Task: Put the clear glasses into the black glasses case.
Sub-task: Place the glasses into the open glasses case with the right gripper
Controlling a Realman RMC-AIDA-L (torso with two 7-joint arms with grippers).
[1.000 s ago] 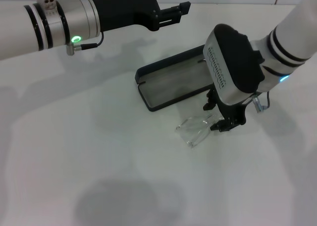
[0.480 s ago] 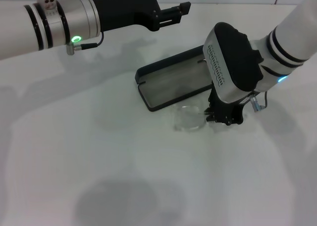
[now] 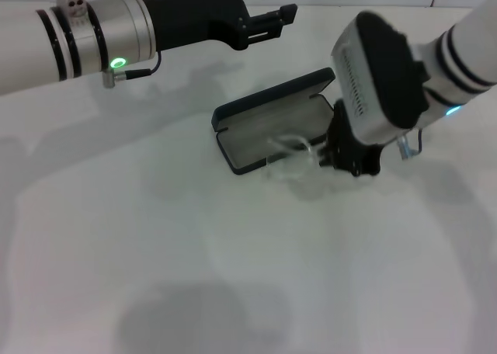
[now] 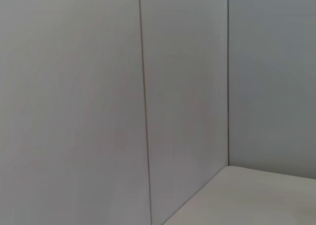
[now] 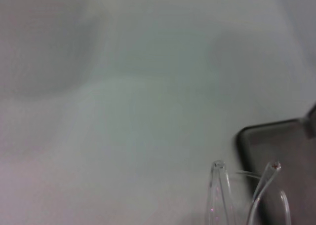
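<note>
The black glasses case (image 3: 233, 112) lies open at the table's middle, grey lining up and lid (image 3: 281, 91) toward the back. My right gripper (image 3: 334, 157) is at the case's front right corner, shut on the clear glasses (image 3: 289, 146). They hang tilted over the case's front rim, partly above the lining. In the right wrist view the glasses' two clear temple arms (image 5: 217, 190) stick out beside a corner of the case (image 5: 284, 156). My left gripper (image 3: 268, 19) is parked high at the back, away from the case.
The white table (image 3: 155, 237) spreads to the left of and in front of the case. The left arm (image 3: 85, 36) spans the back left. A pale wall (image 4: 187, 87) and a strip of the table are all the left wrist view shows.
My right gripper has carried the clear glasses from the table in front of the case up and back to the case's front rim. The left arm has not moved.
</note>
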